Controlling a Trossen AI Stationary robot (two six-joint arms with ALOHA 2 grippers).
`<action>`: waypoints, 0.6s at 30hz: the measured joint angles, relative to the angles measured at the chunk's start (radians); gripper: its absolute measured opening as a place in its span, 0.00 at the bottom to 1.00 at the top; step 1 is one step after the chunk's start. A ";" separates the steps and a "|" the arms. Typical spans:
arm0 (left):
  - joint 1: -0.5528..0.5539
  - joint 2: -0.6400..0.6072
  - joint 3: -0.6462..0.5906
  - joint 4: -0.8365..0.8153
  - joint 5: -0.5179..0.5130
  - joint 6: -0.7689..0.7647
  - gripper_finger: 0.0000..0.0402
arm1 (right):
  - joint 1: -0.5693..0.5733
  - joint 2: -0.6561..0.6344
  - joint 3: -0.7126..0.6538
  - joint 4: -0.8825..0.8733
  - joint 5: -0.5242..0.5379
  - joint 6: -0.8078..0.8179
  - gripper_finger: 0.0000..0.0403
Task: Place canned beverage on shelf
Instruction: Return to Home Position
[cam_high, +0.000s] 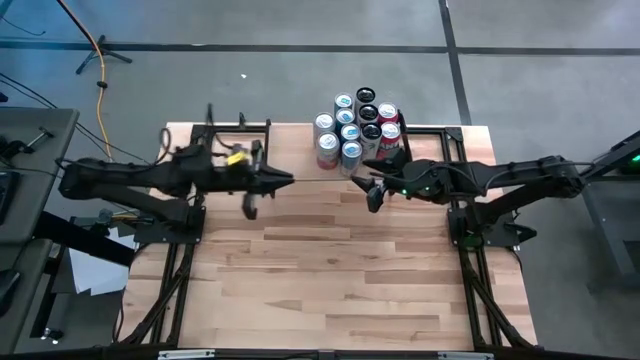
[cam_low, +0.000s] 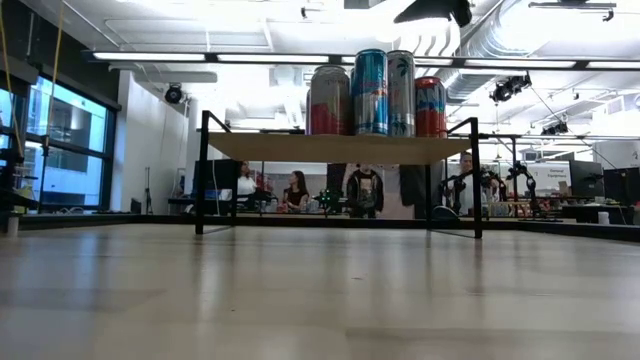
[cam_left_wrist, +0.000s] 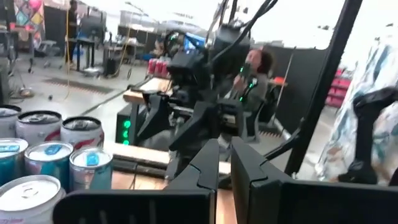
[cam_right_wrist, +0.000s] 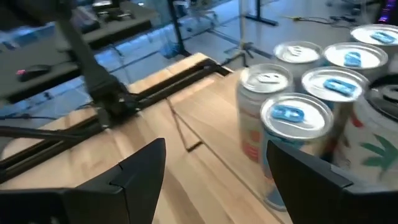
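Several canned beverages (cam_high: 358, 125) stand upright in a tight cluster on the right part of the shelf (cam_high: 300, 150), a light wood plank on thin black legs at the table's far side. The low view shows the cans (cam_low: 375, 92) on the plank (cam_low: 335, 148). My left gripper (cam_high: 288, 181) hovers shut over the shelf's near edge, left of the cans (cam_left_wrist: 50, 165). My right gripper (cam_high: 364, 192) hovers open just near-right of the cluster. Its fingers point toward the nearest can (cam_right_wrist: 292, 124), and nothing is between them.
Black arm mounts stand at the table's left (cam_high: 160, 215) and right (cam_high: 485, 225) edges. The wooden tabletop (cam_high: 330, 280) stretches toward the near edge. People (cam_low: 295, 190) sit in the room beyond the table. A yellow cable (cam_high: 100, 70) lies on the floor at the far left.
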 joint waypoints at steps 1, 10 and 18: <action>-0.004 -0.024 -0.012 0.002 -0.001 -0.005 0.00 | 0.000 -0.003 0.000 0.008 -0.014 -0.012 0.65; -0.014 -0.188 -0.103 0.016 -0.002 -0.007 0.00 | 0.000 -0.050 0.000 0.035 -0.074 -0.082 0.51; -0.015 -0.247 -0.145 0.012 0.000 -0.033 0.00 | 0.000 -0.104 0.000 -0.008 -0.100 -0.088 0.27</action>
